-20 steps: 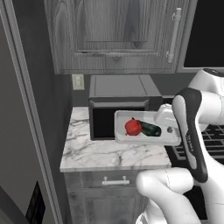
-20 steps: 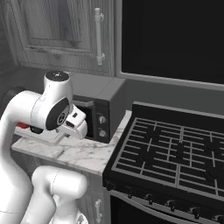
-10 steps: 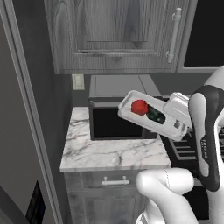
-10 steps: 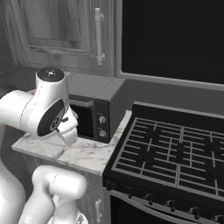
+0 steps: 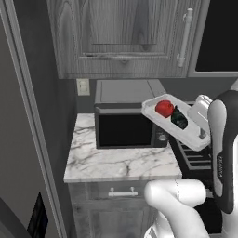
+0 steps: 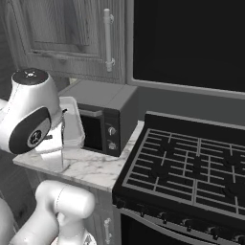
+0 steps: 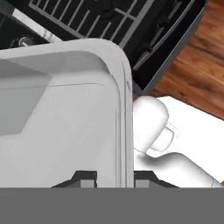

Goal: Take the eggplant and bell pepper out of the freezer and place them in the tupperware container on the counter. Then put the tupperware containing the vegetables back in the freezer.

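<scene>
Since the earlier frames the tupperware container (image 5: pixel 173 122) has risen higher and now hangs tilted in the air in front of the microwave's (image 5: pixel 128 114) upper right corner, whereas a second ago it sat lower, level with the microwave door. Gripper (image 7: pixel 114 177) is clamped on the container's rim: in the hand view the two dark fingertips (image 7: pixel 85 177) sit either side of the pale wall at the bottom edge, pressed together on it. Container extends up and away from the hand, its far corner the highest point. Bell pepper (image 5: pixel 164 108) lies inside near the far, raised end; eggplant (image 5: pixel 179 118) lies just beside it, closer to the hand, the two touching or nearly so. Right base view shows the container's (image 6: pixel 71 122) white wall edge-on between the arm and the microwave (image 6: pixel 103 117). Stove grates (image 6: pixel 191 165) lie beyond the hand's side; wood floor (image 7: pixel 192 65) visible below in the hand view.
</scene>
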{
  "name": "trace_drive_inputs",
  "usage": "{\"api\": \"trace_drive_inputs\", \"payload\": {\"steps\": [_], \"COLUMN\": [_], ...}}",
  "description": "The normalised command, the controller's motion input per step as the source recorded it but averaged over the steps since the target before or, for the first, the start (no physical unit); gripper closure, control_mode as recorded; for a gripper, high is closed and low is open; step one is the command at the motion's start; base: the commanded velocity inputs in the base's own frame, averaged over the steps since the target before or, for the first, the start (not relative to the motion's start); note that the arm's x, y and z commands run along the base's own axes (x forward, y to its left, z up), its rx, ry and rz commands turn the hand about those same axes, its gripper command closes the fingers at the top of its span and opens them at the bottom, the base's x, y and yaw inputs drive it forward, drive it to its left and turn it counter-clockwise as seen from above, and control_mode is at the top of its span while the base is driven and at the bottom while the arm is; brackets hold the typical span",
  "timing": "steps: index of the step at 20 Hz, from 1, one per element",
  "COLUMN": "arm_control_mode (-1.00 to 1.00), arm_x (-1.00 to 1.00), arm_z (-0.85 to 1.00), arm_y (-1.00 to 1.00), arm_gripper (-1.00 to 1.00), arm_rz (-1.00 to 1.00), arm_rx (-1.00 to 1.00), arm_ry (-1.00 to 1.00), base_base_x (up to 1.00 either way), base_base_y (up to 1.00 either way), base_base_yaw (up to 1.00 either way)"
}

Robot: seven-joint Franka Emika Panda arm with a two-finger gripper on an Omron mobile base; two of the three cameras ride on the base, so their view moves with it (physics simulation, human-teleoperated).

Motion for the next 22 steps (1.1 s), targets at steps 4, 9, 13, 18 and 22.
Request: {"api": "trace_drive_inputs", "payload": {"steps": [4,9,13,18,22], "arm_control_mode": [-1.0,-1.0,-1.0,-1.0,-1.0], "arm_x": [-0.53,-0.47,-0.25,0.0,0.0], "arm_z": [0.12,0.22,0.03,0.0,0.0], "arm_y": [-0.06,0.0,0.0,0.06,0.08], "arm_gripper": [1.0,1.0,1.0,1.0,1.0], "arm_rz": [-0.36,-0.37,-0.37,-0.23,-0.07], "arm_rx": [0.0,0.0,0.0,0.02,0.05], "arm_ry": [0.06,0.08,0.06,-0.13,-0.24], "base_base_x": [0.0,0.0,0.0,0.0,0.0], "base_base_y": [0.0,0.0,0.0,0.0,0.0], "base_base_yaw": [0.0,0.0,0.0,0.0,0.0]}}
